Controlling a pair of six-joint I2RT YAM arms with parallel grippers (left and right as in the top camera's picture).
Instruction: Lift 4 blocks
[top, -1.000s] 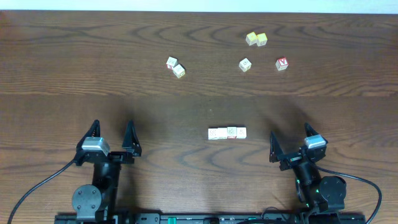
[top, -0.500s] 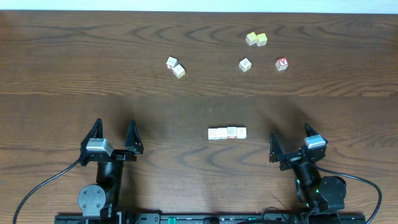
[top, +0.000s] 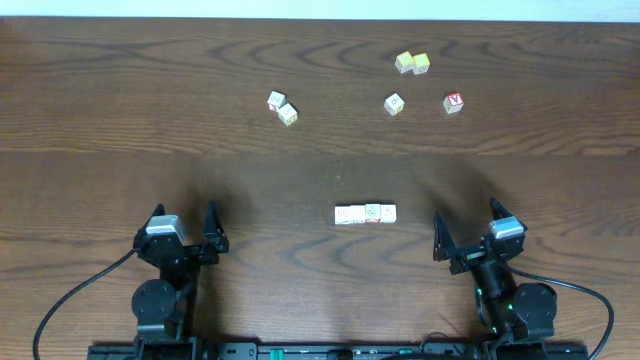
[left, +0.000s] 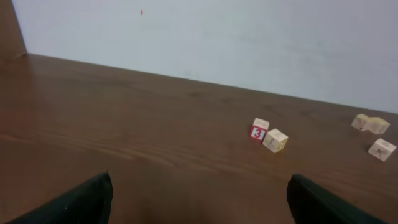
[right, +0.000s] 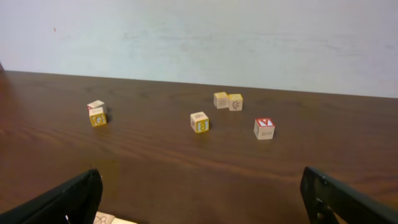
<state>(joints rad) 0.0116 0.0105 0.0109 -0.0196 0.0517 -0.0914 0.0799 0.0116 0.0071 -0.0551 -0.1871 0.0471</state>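
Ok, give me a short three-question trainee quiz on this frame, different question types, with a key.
1. True or false: the row of four blocks lies nearer the right gripper than the left gripper.
2. The grippers are: A) both open, empty; B) both shut; C) one holding a block.
3. How many loose cubes lie beyond the row?
Key: 1 true; 2 A; 3 six.

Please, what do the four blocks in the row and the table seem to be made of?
The blocks: probably pale wood, with matte whitish faces and tiny coloured prints. The table: dark brown wood or a wood-look laminate, judging by the wavy grain lines; slight sheen.
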